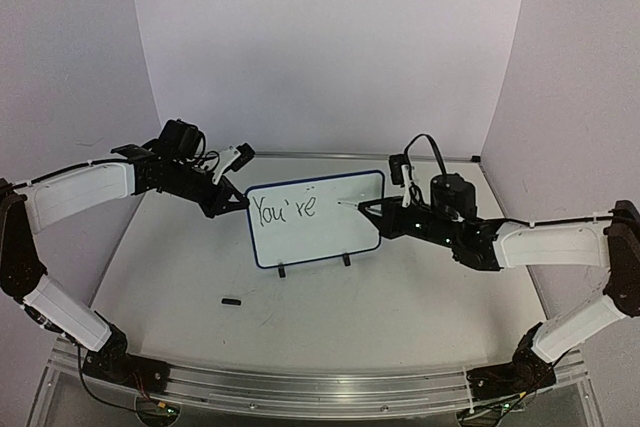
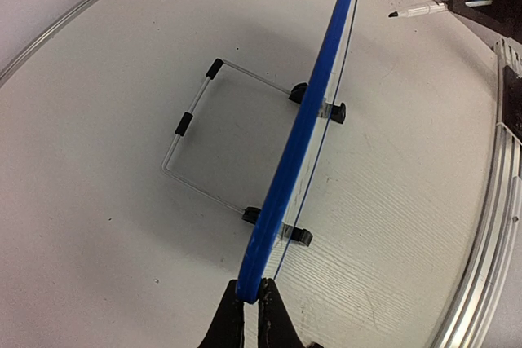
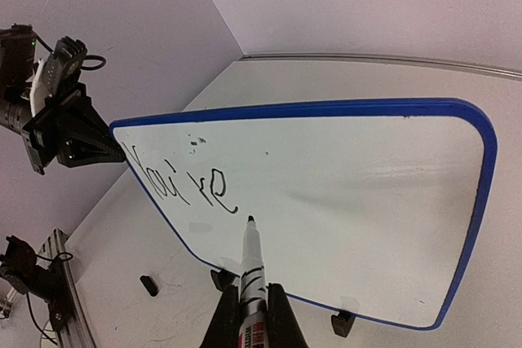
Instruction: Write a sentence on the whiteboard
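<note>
The whiteboard (image 1: 318, 217), white with a dark blue frame, stands upright on two black feet mid-table. One word of black lettering, "You're" (image 1: 283, 209), sits on its left half; it also shows in the right wrist view (image 3: 181, 178). My left gripper (image 1: 236, 199) is shut on the board's left edge (image 2: 254, 283). My right gripper (image 1: 384, 219) is shut on a black-and-white marker (image 3: 251, 270). The marker's tip (image 3: 249, 220) is just right of the last letter, close to the board face. In the left wrist view the board is seen edge-on.
A small black marker cap (image 1: 231, 300) lies on the table in front of the board's left side. A thin wire stand (image 2: 196, 132) props the board from behind. White walls enclose the back and sides; an aluminium rail (image 1: 300, 387) runs along the near edge.
</note>
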Action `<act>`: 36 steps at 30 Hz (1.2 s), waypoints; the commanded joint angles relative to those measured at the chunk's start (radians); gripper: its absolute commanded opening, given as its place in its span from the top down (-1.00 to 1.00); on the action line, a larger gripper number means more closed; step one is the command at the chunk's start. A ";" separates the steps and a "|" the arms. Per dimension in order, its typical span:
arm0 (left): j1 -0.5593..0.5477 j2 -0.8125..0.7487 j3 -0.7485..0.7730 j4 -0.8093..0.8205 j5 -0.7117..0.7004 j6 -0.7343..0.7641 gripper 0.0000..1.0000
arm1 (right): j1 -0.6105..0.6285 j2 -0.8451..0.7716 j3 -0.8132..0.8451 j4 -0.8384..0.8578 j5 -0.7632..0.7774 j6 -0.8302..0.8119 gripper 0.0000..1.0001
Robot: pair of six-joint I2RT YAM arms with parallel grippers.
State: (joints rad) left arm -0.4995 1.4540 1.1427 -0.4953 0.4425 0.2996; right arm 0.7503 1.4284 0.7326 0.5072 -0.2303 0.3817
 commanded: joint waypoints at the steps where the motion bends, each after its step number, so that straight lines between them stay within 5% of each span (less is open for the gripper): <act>1: -0.007 0.003 -0.007 -0.029 -0.078 0.048 1.00 | -0.006 0.006 0.005 0.039 -0.038 -0.017 1.00; 36: -0.008 0.013 -0.005 -0.030 -0.080 0.050 1.00 | -0.006 0.149 0.083 0.145 0.068 0.005 1.00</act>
State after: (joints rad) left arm -0.5053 1.4540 1.1427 -0.4892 0.4324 0.2996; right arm 0.7467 1.5507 0.7625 0.6049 -0.1637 0.3897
